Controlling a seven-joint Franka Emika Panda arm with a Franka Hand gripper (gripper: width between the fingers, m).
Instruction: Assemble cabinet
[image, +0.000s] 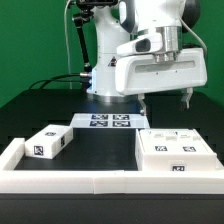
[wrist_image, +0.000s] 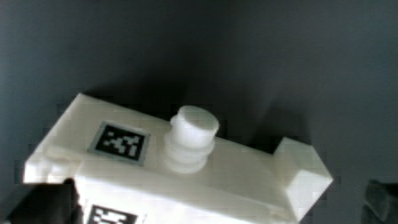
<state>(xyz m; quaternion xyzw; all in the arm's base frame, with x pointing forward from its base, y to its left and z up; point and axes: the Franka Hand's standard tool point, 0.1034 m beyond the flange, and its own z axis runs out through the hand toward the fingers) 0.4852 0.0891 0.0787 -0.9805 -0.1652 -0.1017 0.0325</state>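
A large white cabinet piece (image: 175, 152) with several marker tags lies at the exterior view's right, against the white border frame. A smaller white block (image: 48, 143) with tags lies at the exterior view's left. My gripper (image: 167, 106) hangs open and empty just above the large piece, with its two fingers spread wide. In the wrist view the white piece (wrist_image: 231, 175) fills the near part of the picture. It bears a tag (wrist_image: 121, 141) and a short round white peg (wrist_image: 192, 135) standing up from it. My fingers barely show there.
The marker board (image: 105, 122) lies flat at the back middle, in front of the robot's base (image: 105, 95). The low white border frame (image: 90, 180) runs along the front and left edge of the black table (image: 100, 150).
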